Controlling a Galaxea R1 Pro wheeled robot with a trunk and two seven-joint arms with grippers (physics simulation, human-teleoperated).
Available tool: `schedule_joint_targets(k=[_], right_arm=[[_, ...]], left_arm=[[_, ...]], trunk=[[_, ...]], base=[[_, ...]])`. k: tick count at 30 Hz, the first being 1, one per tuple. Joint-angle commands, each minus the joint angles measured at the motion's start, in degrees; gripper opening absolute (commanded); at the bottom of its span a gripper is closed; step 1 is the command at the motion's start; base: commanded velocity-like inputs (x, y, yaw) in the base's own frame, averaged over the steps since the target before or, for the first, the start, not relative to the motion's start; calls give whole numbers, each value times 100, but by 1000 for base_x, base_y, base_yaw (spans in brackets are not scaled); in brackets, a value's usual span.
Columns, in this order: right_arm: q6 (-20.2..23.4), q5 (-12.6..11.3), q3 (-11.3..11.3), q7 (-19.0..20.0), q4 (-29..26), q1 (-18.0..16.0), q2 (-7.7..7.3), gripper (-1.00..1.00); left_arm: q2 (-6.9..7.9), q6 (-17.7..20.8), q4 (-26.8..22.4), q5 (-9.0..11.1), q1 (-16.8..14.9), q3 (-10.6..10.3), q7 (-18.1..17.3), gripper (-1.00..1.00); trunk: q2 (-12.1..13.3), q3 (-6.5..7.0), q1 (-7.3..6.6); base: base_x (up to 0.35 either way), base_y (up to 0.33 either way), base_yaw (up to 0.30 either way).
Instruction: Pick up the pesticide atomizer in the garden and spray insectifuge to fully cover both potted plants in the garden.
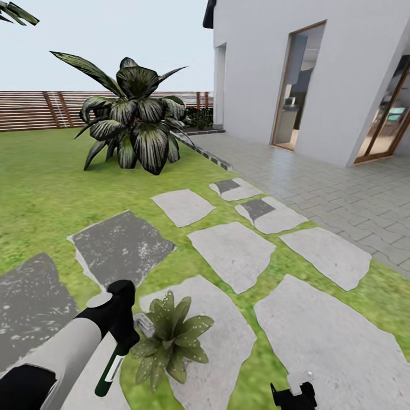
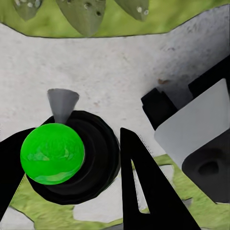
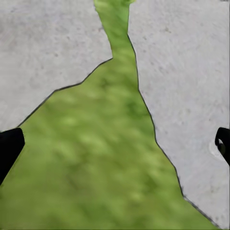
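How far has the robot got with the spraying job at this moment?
Pickup looks done: the left gripper holds the atomizer, its nozzle pointing towards a potted plant. That plant is on the ground; its leaves look speckled white. Still left: a second plant. The right gripper is open.

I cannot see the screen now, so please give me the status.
Left gripper shut on atomizer, nozzle toward potted plant. Right gripper open, empty, over lawn. Nothing in the way.

The atomizer looks like plastic: a glossy bright green cap over a smooth dark green body with a white label. The stepping stones are rough, speckled, matt stone. The potted plant has white-flecked green leaves. The fence is brown slatted wood.
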Motion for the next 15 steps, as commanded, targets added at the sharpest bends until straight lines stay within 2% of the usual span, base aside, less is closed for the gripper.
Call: schedule_joint_targets(k=[1, 6, 15], right_arm=[[-12, -1, 48, -43, 4, -4, -2, 100], [-12, -1, 55, -43, 4, -4, 7, 100], [-12, -1, 57, -43, 4, -4, 7, 100]], left_arm=[[4, 58, -5, -31, 1, -29, -59, -100], [10, 50, -55, -30, -2, -40, -62, -100], [-6, 34, -104, -18, -12, -36, -65, -100]], trunk=[[-2, -5, 1], [-2, -5, 1], [-2, -5, 1]], base=[[105, 117, 0], [27, 30, -49], [1, 2, -252]])
